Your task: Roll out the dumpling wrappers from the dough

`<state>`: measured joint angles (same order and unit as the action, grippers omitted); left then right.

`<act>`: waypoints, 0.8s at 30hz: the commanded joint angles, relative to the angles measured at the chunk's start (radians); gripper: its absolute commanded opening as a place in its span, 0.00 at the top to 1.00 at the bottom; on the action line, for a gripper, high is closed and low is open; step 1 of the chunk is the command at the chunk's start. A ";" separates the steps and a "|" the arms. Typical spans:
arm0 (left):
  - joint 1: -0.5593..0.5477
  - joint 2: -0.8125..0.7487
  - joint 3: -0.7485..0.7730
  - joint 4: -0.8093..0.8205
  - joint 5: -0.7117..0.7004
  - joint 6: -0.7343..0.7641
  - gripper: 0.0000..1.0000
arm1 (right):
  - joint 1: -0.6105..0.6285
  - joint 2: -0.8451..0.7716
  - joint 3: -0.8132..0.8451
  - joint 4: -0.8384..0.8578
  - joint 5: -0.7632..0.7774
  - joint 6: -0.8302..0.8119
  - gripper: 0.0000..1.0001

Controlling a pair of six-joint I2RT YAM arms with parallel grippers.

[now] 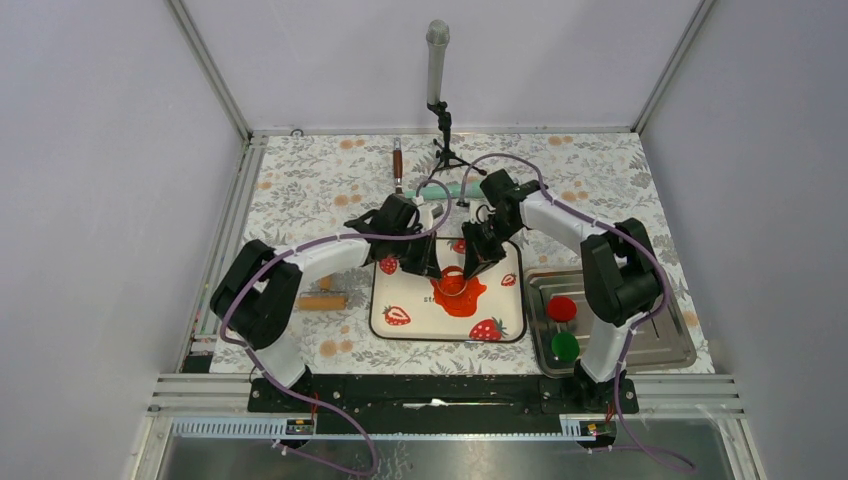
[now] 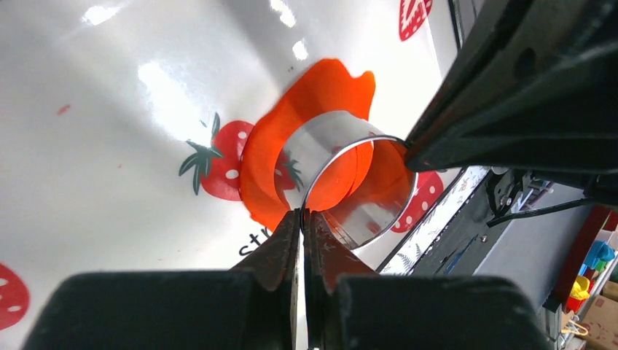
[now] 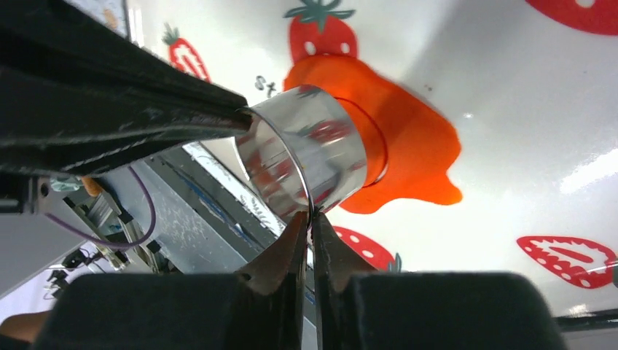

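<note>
Floral tablecloth [image 1: 300, 180] across the whole table, with a white strawberry mat [image 1: 420, 325] near its middle. On the mat, the dough [image 1: 462, 298]: pressed flat into an irregular orange-red sheet, about the middle of the mat. Held above the sheet, a metal ring cutter [image 2: 324, 142], shiny and thin-walled. Left gripper [image 2: 301, 215]: pinched tight on the wall of the cutter at one side. Right gripper [image 3: 309, 216]: pressed together on the same wall at the opposite side. Beneath the ring, orange clay; just beside the ring, a curved cut line in the sheet. Right of the mat, a metal tray [image 1: 660, 345] holding a crimson disc [image 1: 561, 309] and a green disc [image 1: 565, 346], apart from each other. Left of the mat, a wooden rolling pin [image 1: 320, 301]. At the far edge, a microphone [image 1: 437, 60] upright on a small stand.
</note>
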<state>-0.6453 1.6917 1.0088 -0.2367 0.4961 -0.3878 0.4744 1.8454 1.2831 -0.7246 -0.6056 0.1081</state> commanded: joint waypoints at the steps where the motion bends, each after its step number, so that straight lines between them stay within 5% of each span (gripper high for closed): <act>1: 0.022 -0.065 0.060 -0.073 0.050 0.046 1.00 | -0.014 -0.078 0.077 -0.112 -0.030 -0.077 0.86; 7: 0.083 -0.075 0.105 -0.163 0.010 0.092 1.00 | -0.067 -0.087 0.114 -0.166 -0.037 -0.143 0.69; 18: 0.225 -0.091 0.141 -0.257 -0.172 0.170 1.00 | -0.105 -0.194 0.084 -0.218 -0.014 -0.345 0.64; 24: 0.264 -0.053 0.156 -0.277 -0.267 0.229 1.00 | -0.103 -0.311 -0.067 -0.066 0.057 -0.463 0.58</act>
<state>-0.3931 1.6463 1.1202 -0.5041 0.3233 -0.2157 0.3683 1.6012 1.2778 -0.8639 -0.5972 -0.2485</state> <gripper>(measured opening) 0.014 0.402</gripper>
